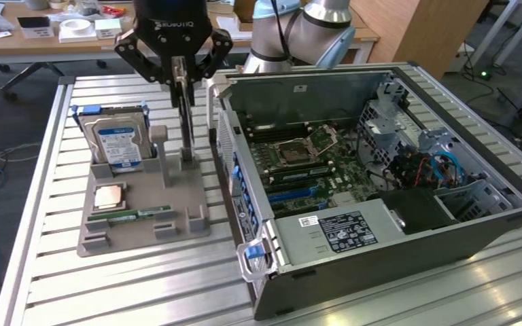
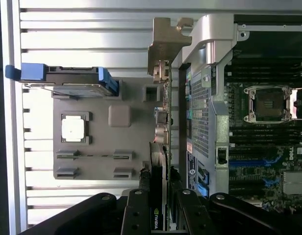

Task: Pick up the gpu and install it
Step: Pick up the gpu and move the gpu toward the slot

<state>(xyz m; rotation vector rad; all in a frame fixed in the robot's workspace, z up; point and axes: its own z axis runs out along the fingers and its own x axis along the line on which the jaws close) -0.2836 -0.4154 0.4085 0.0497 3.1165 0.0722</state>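
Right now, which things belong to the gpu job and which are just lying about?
In the job: gripper, shut on the gpu; open computer case.
Lying about: hard drive, processor chip, memory stick, grey stand.

Black ROBOTIQ-marked pincer [image 1: 183, 80], silver-grey arm [image 1: 320, 30]

Bright, even light; white glare on slatted table [image 2: 38, 117]; soft shadows

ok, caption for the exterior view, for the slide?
Gripper closed on the upright graphics card at the grey holder, hard drive alongside, open computer case on the exterior view's right.
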